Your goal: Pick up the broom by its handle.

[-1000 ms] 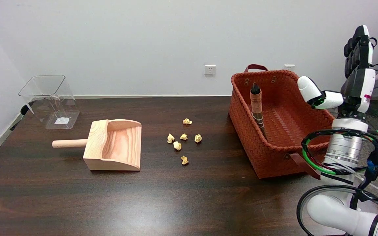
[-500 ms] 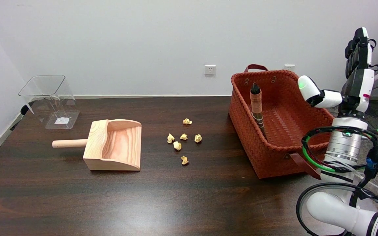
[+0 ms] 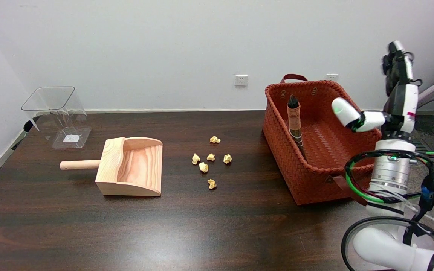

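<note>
Broom stands tilted inside the woven red-brown basket, handle end up, leaning against the basket's left wall — its lower part drops out of sight behind the near rim. Nothing grips it. Right hand is raised upright at the basket's far right corner, near the rim and well apart from the broom; fingers point up, thumb sticks out leftward over the basket, holding nothing, fingers spread apart. White forearm with green and black cable loops rises from the lower right. Basket sits on the right part of the dark wood bench, one strap handle at the far rim, another at the near corner. Mid-bench — six crumpled yellow paper scraps in a loose cluster. Left of them a wooden dustpan, open side facing right, round handle pointing left. Clear plastic bin at the far left corner, upright. White wall socket behind.
</note>
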You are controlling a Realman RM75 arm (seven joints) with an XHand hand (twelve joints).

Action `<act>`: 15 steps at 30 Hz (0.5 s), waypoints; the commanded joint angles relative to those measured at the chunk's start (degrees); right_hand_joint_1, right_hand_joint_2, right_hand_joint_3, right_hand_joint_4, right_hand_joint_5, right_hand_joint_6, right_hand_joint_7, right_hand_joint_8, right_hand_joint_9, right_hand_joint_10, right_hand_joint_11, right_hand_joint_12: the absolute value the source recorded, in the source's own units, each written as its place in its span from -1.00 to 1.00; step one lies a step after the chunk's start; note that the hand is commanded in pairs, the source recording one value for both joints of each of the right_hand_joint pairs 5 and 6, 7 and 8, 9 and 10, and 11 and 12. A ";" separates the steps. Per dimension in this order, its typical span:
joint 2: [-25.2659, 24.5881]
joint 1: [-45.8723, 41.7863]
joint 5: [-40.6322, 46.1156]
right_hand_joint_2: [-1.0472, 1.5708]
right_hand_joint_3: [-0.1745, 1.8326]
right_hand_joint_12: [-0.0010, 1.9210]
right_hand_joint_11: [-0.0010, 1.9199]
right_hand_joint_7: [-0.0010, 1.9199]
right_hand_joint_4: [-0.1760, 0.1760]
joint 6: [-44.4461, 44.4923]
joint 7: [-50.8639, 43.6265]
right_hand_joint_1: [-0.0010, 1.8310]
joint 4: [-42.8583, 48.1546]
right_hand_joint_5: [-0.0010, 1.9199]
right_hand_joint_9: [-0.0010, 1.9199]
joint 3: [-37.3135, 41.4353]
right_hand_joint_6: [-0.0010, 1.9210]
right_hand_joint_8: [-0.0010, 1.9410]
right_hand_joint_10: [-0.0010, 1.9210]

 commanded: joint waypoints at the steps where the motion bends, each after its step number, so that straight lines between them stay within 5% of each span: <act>1: -1.25 -7.58 -2.53 -0.62 0.33 -0.91 -0.91 -0.81 0.00 -10.38 -13.18 0.10 -11.07 -0.91 -0.91 -3.53 -0.91 -0.81 -0.91; 15: 0.44 -2.94 -0.89 -0.67 0.26 -1.00 -1.00 -0.84 0.00 -21.71 -15.74 0.18 -11.03 -1.00 -1.00 -3.37 -1.00 -0.84 -1.00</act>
